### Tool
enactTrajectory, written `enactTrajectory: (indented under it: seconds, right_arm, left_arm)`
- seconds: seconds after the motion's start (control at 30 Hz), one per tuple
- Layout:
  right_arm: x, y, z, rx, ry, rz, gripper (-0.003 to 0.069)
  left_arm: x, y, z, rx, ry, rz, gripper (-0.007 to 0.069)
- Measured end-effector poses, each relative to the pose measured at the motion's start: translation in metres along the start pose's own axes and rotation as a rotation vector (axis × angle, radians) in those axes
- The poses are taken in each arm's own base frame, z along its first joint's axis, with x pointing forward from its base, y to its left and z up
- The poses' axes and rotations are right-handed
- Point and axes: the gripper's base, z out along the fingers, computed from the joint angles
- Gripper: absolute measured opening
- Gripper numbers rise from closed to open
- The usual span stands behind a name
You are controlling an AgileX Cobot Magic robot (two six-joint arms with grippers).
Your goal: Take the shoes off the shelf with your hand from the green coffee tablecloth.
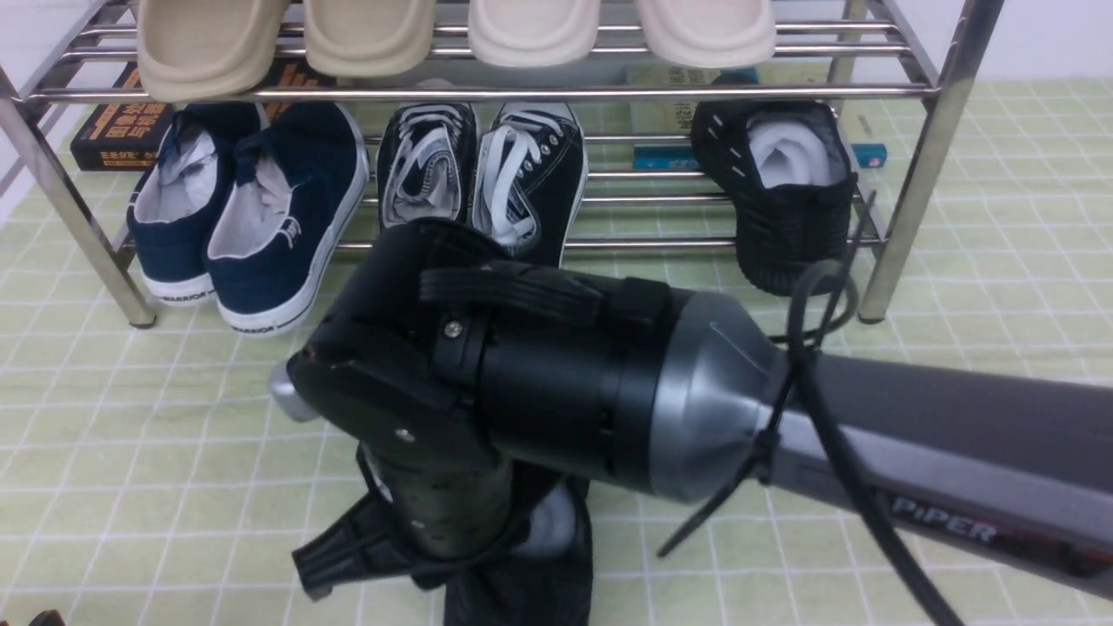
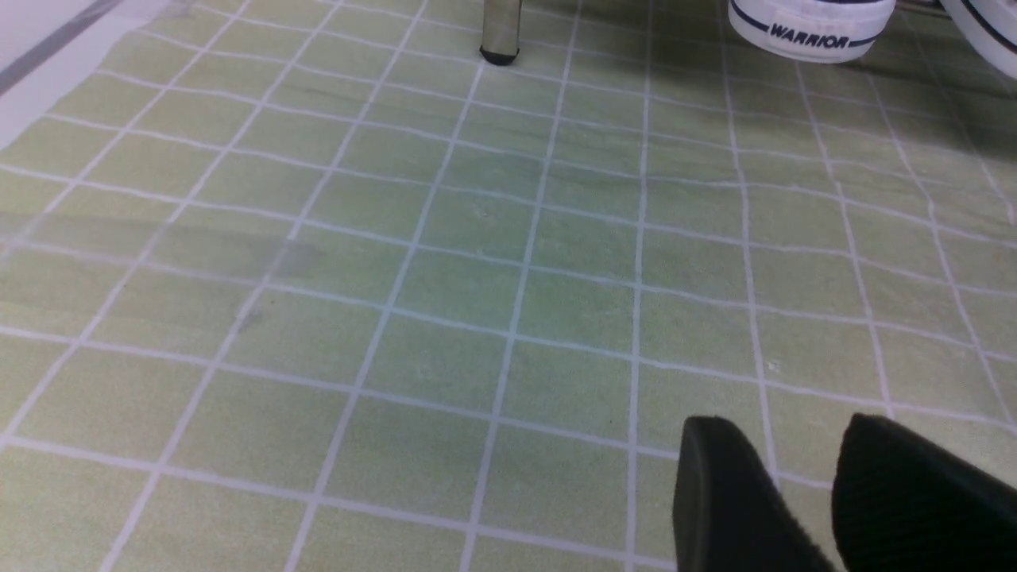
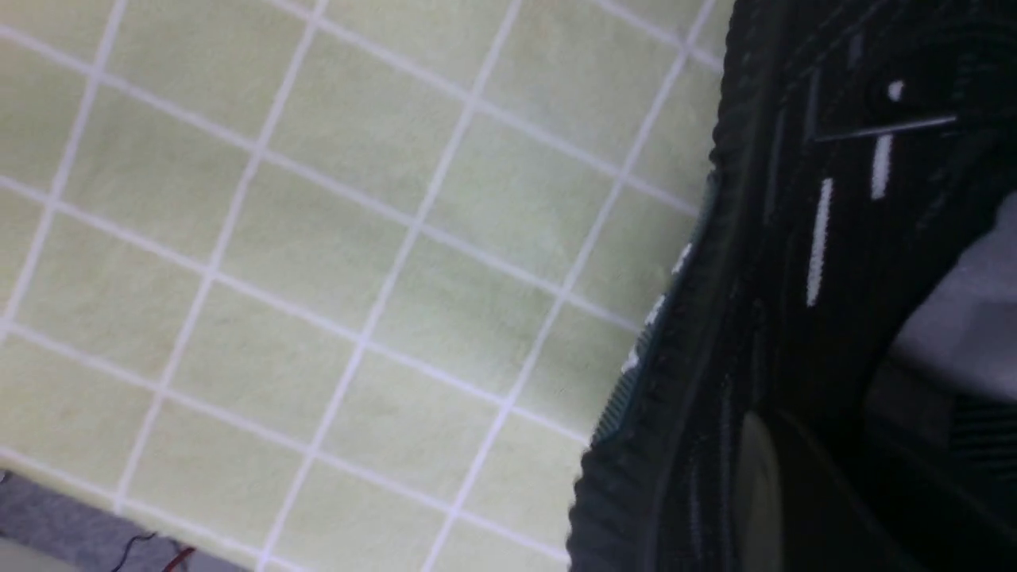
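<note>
One black knit shoe [image 1: 787, 204] with white stuffing stands on the lower tier of the steel shelf [image 1: 922, 165], at its right end. The other black knit shoe [image 1: 522, 587] [image 3: 802, 262] lies on the green checked tablecloth [image 1: 174, 435] at the near edge. My right gripper [image 1: 435, 556], the bulky black hand, points down right at that shoe's collar. Its jaws are hidden by the wrist and the shoe's dark fabric, so the grip cannot be read. My left gripper [image 2: 783, 453] hangs low over bare tablecloth [image 2: 445, 262], open and empty.
On the lower tier are also a navy white-soled pair [image 1: 252, 209] [image 2: 810, 24] and black canvas sneakers with white laces [image 1: 487, 174]. Beige slippers [image 1: 365, 35] line the upper tier. Books [image 1: 109, 130] lie behind the shelf. A shelf leg [image 2: 500, 32] stands ahead of the left gripper.
</note>
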Motion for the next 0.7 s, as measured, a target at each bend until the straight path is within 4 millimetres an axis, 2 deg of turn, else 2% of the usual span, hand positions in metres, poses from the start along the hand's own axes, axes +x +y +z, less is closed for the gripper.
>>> enactTrajectory:
  seconds: [0.03,0.1,0.13,0.17,0.2,0.3,0.37,0.4,0.47,0.53,0.57,0.7]
  right_arm:
    - [0.0,0.0,0.0,-0.001,0.0,0.0,0.0162]
    - [0.0,0.002,-0.001,-0.021,0.005,0.007,0.0262]
    - [0.001,0.002,-0.001,-0.023,0.006,0.008,0.027]
    - [0.001,0.003,-0.003,-0.034,0.01,0.003,0.0334]
    - [0.0,0.003,-0.005,-0.04,0.006,-0.01,0.0356]
    - [-0.005,0.004,-0.018,-0.067,-0.028,-0.065,0.0392]
    - [-0.015,0.002,-0.045,-0.113,-0.098,-0.134,0.0393]
    - [-0.016,0.0,-0.049,-0.118,-0.109,-0.146,0.0391]
    - [-0.025,-0.011,-0.08,-0.153,-0.19,-0.193,0.0354]
    - [-0.031,-0.027,-0.106,-0.169,-0.254,-0.212,0.0284]
    - [-0.037,-0.045,-0.123,-0.167,-0.296,-0.206,0.0218]
    - [-0.047,-0.099,-0.162,-0.145,-0.393,-0.136,0.0021]
  left_arm:
    - [0.0,0.0,0.0,0.0,0.0,0.0,0.0239]
    - [0.0,0.0,0.0,0.0,0.0,0.0,0.0239]
    - [0.0,0.0,0.0,0.0,0.0,0.0,0.0239]
    - [0.0,0.0,0.0,0.0,0.0,0.0,0.0239]
    - [0.0,0.0,0.0,0.0,0.0,0.0,0.0239]
    - [0.0,0.0,0.0,0.0,0.0,0.0,0.0239]
    - [0.0,0.0,0.0,0.0,0.0,0.0,0.0239]
    - [0.0,0.0,0.0,0.0,0.0,0.0,0.0239]
    - [0.0,0.0,0.0,0.0,0.0,0.0,0.0239]
    - [0.0,0.0,0.0,0.0,0.0,0.0,0.0239]
    - [0.0,0.0,0.0,0.0,0.0,0.0,0.0239]
    - [0.0,0.0,0.0,0.0,0.0,0.0,0.0239]
